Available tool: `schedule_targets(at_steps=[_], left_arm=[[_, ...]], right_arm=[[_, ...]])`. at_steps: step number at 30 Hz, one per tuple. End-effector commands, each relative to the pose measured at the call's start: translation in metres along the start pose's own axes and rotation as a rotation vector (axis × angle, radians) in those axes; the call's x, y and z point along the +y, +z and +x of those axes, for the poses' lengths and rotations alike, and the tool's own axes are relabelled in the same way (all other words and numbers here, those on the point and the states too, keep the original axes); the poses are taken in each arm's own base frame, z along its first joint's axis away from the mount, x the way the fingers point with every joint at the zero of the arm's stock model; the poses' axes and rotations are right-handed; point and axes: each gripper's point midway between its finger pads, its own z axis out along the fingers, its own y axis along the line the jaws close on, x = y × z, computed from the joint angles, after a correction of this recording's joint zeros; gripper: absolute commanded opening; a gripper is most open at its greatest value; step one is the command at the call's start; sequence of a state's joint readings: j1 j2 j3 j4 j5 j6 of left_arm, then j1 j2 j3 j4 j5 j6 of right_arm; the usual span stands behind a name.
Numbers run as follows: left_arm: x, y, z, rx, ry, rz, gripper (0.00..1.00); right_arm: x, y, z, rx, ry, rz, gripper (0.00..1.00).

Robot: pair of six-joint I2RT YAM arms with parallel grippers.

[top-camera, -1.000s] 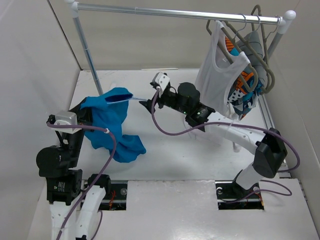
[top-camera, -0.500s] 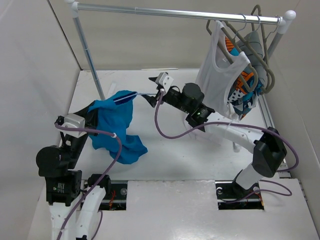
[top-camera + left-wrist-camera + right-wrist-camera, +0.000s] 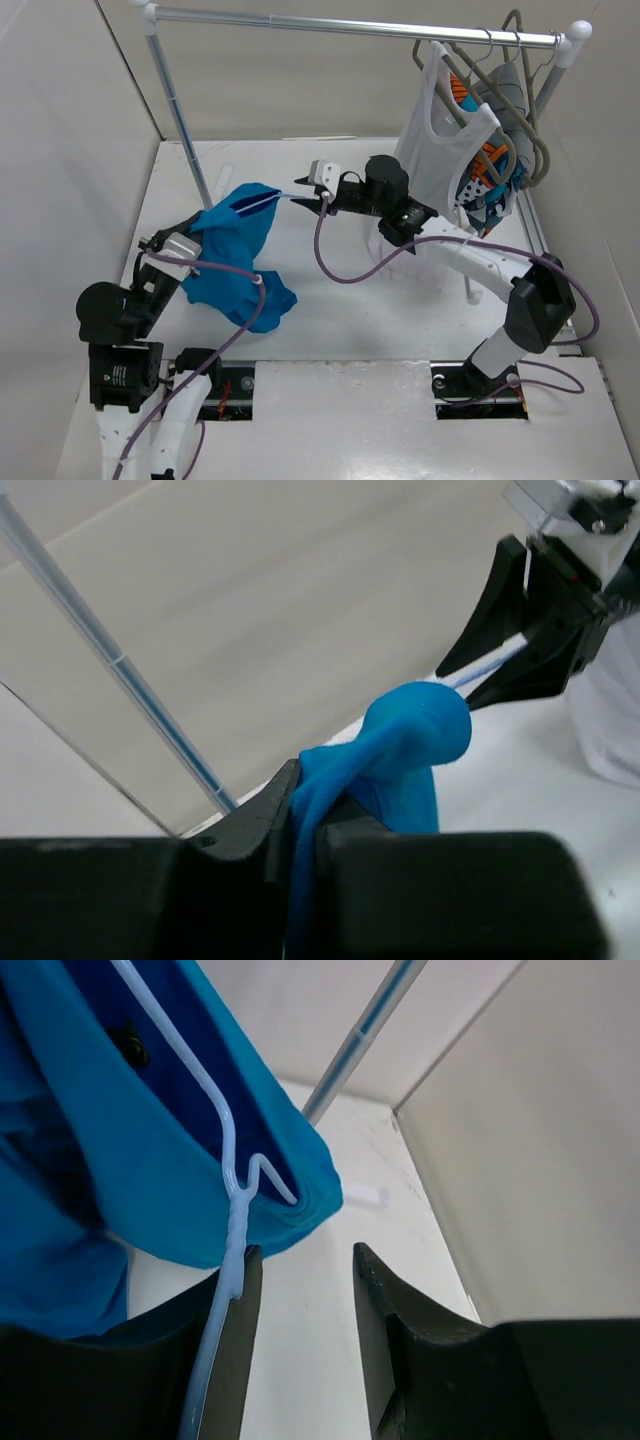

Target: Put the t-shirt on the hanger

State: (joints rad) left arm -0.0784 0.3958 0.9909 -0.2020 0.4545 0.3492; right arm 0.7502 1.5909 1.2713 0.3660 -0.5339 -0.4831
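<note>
Hanger (image 3: 232, 1230) inside t-shirt (image 3: 235, 255), left of tank top (image 3: 440, 150)

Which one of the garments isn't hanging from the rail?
The bright blue t-shirt: it's pinched in the left gripper, while the white tank top and the patterned garment hang from the rail.

We see a white table (image 3: 380, 310) carrying the clothes rack (image 3: 180, 125) on its posts, the left arm (image 3: 120, 375) and right arm (image 3: 480, 380) bolted near us, and the blue t-shirt (image 3: 235, 275) whose lowest folds seem to rest on it.
</note>
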Motion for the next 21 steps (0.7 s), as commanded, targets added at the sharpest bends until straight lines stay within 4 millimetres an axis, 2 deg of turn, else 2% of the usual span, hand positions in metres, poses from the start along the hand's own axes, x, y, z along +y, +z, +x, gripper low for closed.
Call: schedule_targets(at_steps=[1,2,3,5,6,7,8,9,13,14,17,18,19,21], left_arm=[[-0.021,0.002,0.025,0.112,0.079,0.160,0.08],[-0.028,0.002,0.045,0.193,0.072,0.216,0.26],[-0.031,0.002,0.045,0.203,0.094,0.252,0.49],[-0.039,0.001,0.056,0.244,0.134,0.332,0.64],[-0.044,0.001,0.061,0.255,0.138,0.364,0.64],[-0.049,-0.001,0.066,0.267,0.143,0.400,0.71],[-0.051,0.001,0.070,0.273,0.179,0.440,0.75],[-0.062,-0.005,0.079,0.300,0.162,0.504,0.77],[-0.078,-0.011,0.097,0.349,0.175,0.636,0.78],[-0.079,-0.009,0.100,0.358,0.172,0.645,0.78],[-0.071,0.001,0.119,0.422,0.168,0.613,0.76],[-0.067,0.003,0.122,0.436,0.176,0.599,0.73],[-0.066,0.004,0.132,0.472,0.170,0.596,0.59],[-0.058,0.006,0.143,0.518,0.206,0.577,0.42]], right_arm=[[-0.021,-0.016,-0.052,-0.003,-0.134,0.014,0.00],[-0.023,-0.021,-0.052,0.023,-0.144,0.018,0.00],[-0.024,-0.023,-0.045,0.062,-0.145,0.027,0.00],[-0.018,-0.032,-0.031,0.146,-0.139,0.000,0.00],[-0.016,-0.030,-0.032,0.147,-0.151,0.000,0.00],[-0.014,-0.034,-0.029,0.172,-0.148,-0.005,0.00],[-0.004,-0.030,-0.031,0.168,-0.158,-0.031,0.00],[-0.003,-0.031,-0.029,0.175,-0.154,-0.036,0.00],[0.019,-0.021,-0.022,0.211,-0.149,-0.071,0.00],[0.023,-0.020,-0.017,0.234,-0.153,-0.082,0.00],[0.030,-0.012,-0.027,0.222,-0.180,-0.103,0.00],[0.034,-0.011,-0.029,0.217,-0.181,-0.111,0.00],[0.032,-0.011,-0.028,0.224,-0.182,-0.102,0.00],[0.032,-0.011,-0.028,0.225,-0.182,-0.102,0.00]])
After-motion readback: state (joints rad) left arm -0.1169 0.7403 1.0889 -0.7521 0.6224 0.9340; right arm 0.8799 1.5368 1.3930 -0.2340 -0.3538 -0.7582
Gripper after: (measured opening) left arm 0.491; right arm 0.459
